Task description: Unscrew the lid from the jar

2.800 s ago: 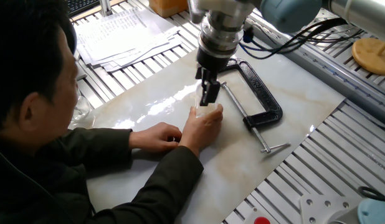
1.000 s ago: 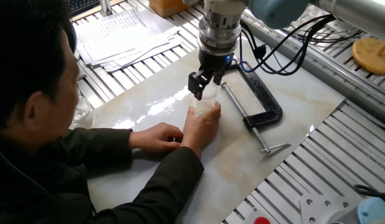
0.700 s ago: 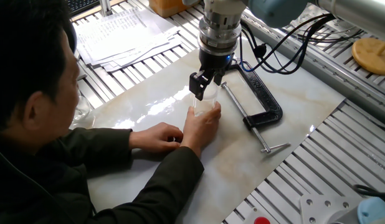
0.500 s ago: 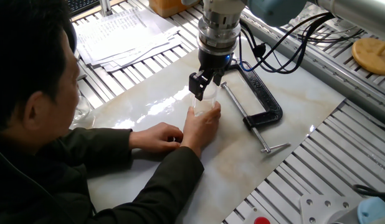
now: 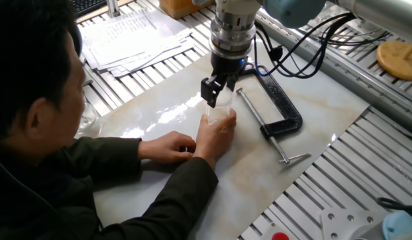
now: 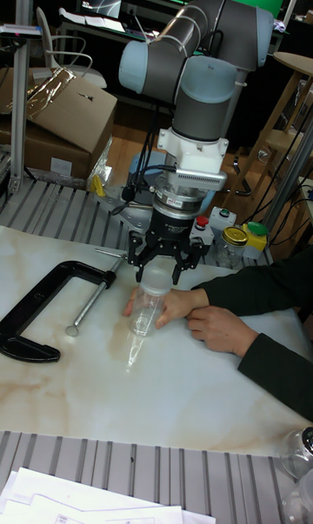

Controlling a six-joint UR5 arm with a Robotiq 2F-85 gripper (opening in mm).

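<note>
A man [image 5: 39, 127] sits closest, leaning over the marble-look table [image 5: 186, 193], both forearms stretched out on it. One hand [image 5: 167, 147] rests on the slab with its fingers curled; the other hand [image 5: 216, 133] is wrapped round the jar [image 6: 145, 308], holding it upright near the middle of the table. In the tall view the jar's clear wall shows above his fingers, with the whitish lid [image 6: 154, 276] on top.

The gripper [image 6: 157, 269] comes straight down over the jar. Its black fingers [image 6: 136, 261] stand on either side of the lid, spread about as wide as the cap; whether they press on it or stand just off it I cannot tell from either view.

Just beyond the jar a black clamp [image 5: 281, 103] lies flat on the table, its screw bar [image 5: 259, 123] pointing toward the near edge. Farther back, loose papers [image 5: 129, 37] rest on the slatted frame, and cables [image 5: 293, 50] loop from the arm [image 6: 196, 63].
</note>
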